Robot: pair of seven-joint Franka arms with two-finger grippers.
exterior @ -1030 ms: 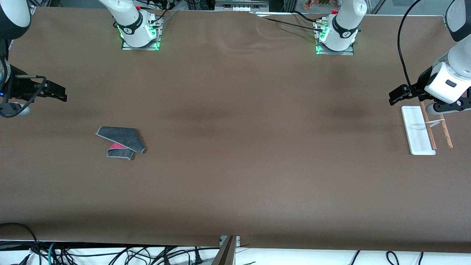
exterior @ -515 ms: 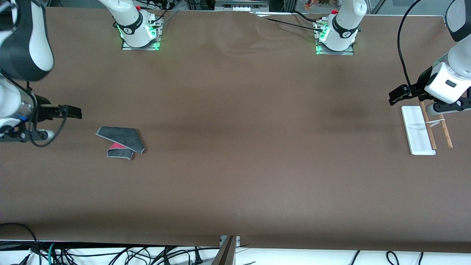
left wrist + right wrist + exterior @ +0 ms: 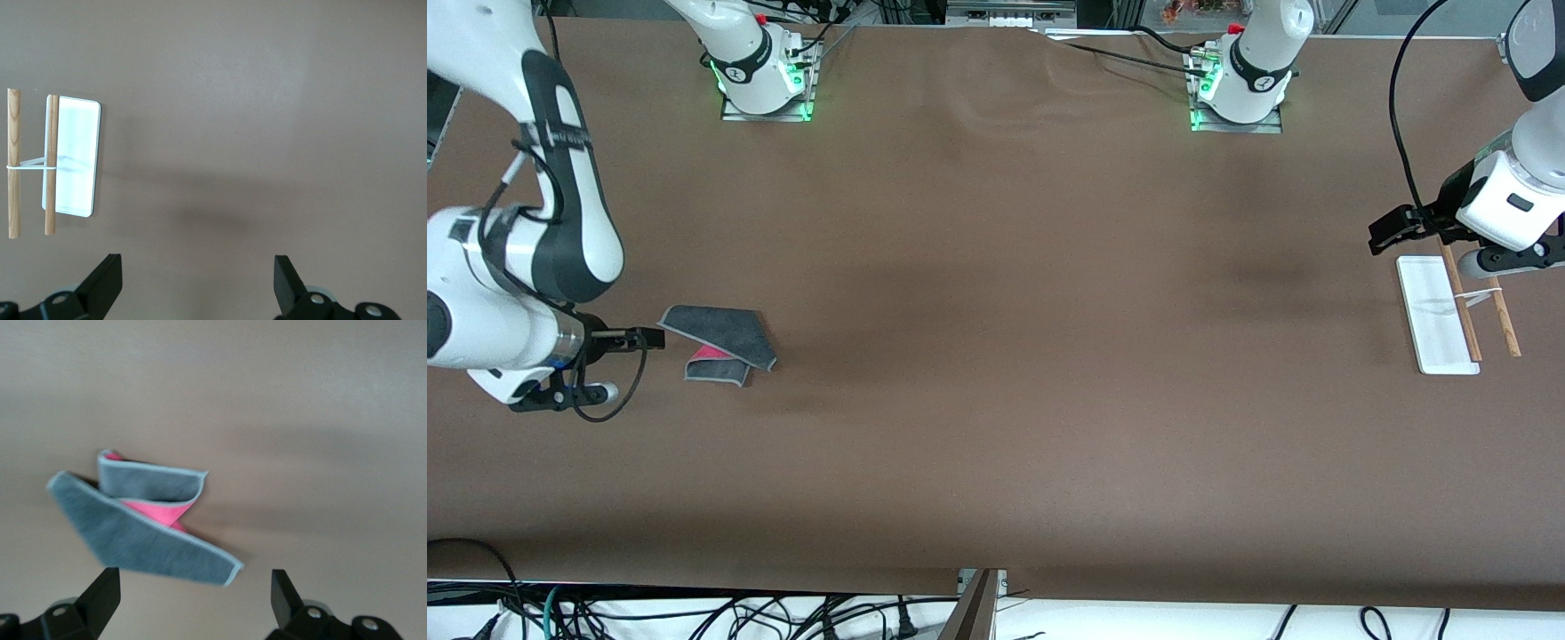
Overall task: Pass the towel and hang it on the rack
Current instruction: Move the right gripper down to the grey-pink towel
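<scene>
Towel (image 3: pixel 720 343) lies folded on the brown table (image 3: pixel 996 356) toward the right arm's end; we see its dark grey upper face with paler edging, and a strip of pink-red reverse showing between the folds, plain in the right wrist view (image 3: pixel 143 523). Nothing is touching it. Our right gripper (image 3: pixel 645 338) is coming down near the towel's corner, still well above the table, on the side toward the right arm's end of the table, its two fingers (image 3: pixel 100 597) spread wide and holding nothing, with the towel lying between and ahead of them in the wrist view.

Well apart from it, at the left arm's end of the table, we find the rack (image 3: pixel 1449 311): a flat white base with two thin brown wooden rods running parallel and a white crosspiece joining them, seen from above in the left wrist view (image 3: pixel 50 167). Our left gripper (image 3: pixel 1392 229) waits in the air just beside the rack's base, fingers (image 3: pixel 103 283) likewise wide apart and empty.
</scene>
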